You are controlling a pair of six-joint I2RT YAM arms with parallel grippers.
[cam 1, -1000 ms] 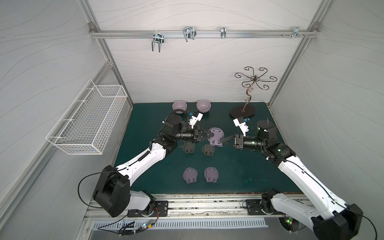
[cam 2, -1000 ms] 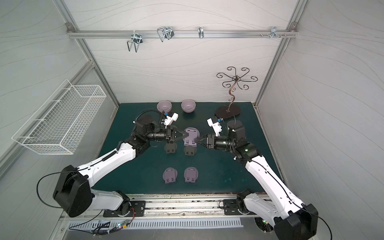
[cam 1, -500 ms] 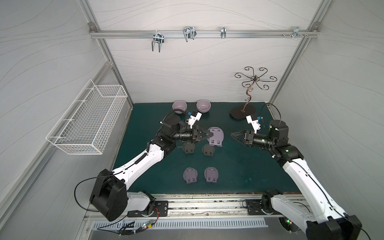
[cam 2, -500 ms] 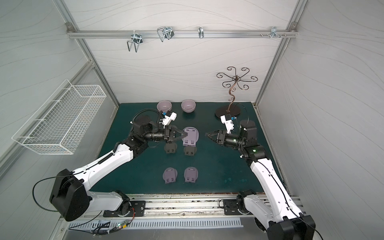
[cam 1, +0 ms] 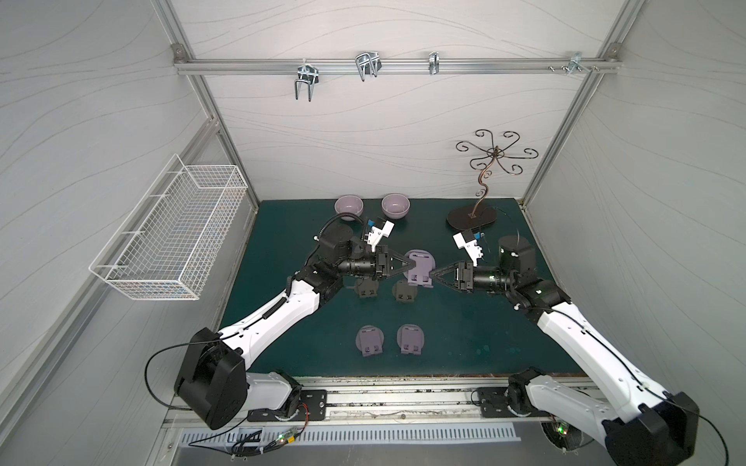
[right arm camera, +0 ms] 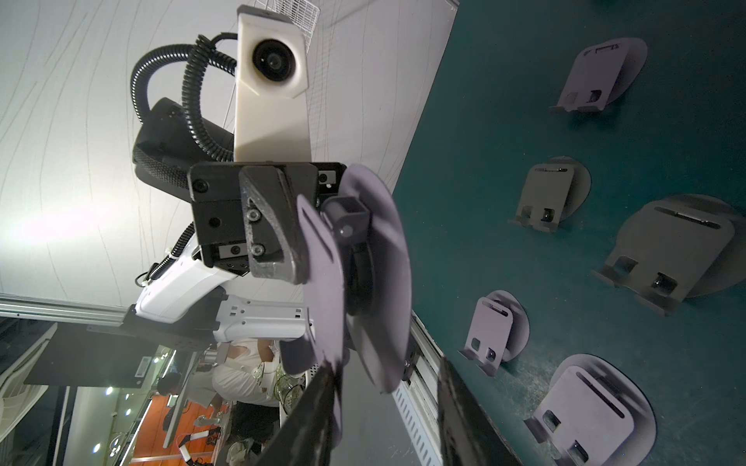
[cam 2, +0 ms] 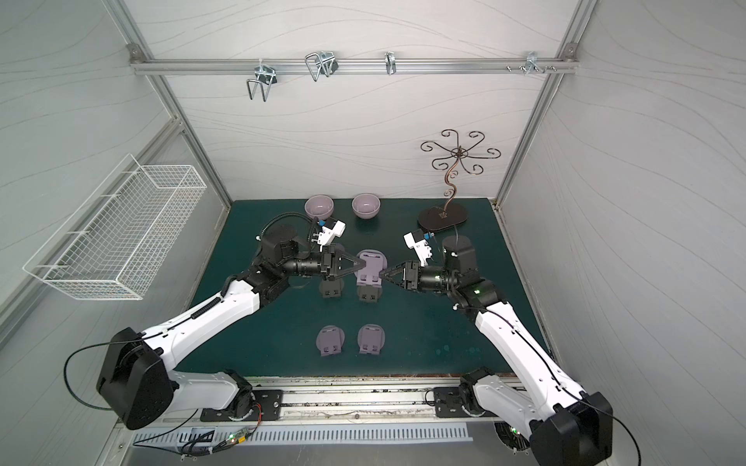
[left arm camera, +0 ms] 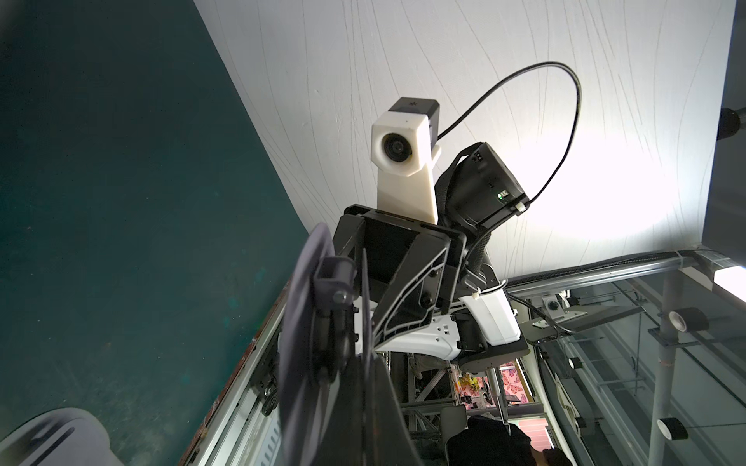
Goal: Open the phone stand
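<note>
A lilac phone stand hangs in the air above the green mat, between both arms. My left gripper is shut on its thin upright plate from the left. In the left wrist view the stand sits edge-on at that gripper. My right gripper reaches in from the right and stands open. In the right wrist view the stand's round base lies between its fingers, the plate rests against one finger, and the other finger is apart.
Below the held stand lie two dark folded stands, with two lilac ones nearer the front. Two bowls and a scrolled metal tree stand at the back. A wire basket hangs on the left wall.
The right gripper drew back to the right half a second ago and has now returned to the stand, with its jaws wider. The left gripper has kept its hold.
</note>
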